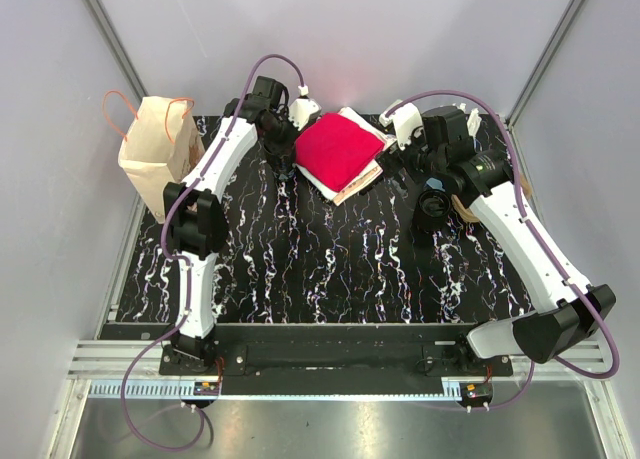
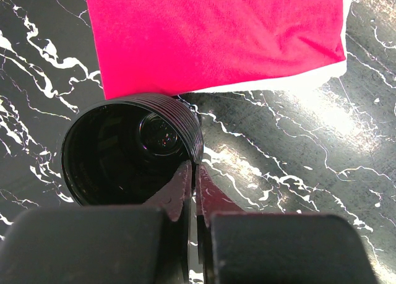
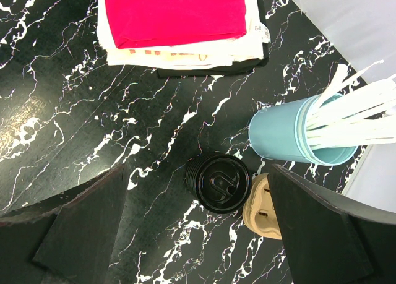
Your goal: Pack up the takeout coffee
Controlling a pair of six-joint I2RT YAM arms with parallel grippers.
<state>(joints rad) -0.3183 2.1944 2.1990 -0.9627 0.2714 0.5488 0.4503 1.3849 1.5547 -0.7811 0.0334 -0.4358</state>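
Left gripper (image 2: 193, 172) clamps black cup (image 2: 117, 151) rim — red cloth (image 2: 216, 36) just beside. Right gripper (image 3: 195, 172) agape over lidded cup (image 3: 218, 184) — teal cup (image 3: 281, 135) near.

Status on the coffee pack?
Left gripper shut on open black cup rim. Right gripper open over lidded cup. Paper bag far left; red cloth right beside open cup.

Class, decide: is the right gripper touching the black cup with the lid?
Apart. In the right wrist view the right gripper has its jaws open wide either side of the lidded cup, with table showing between.
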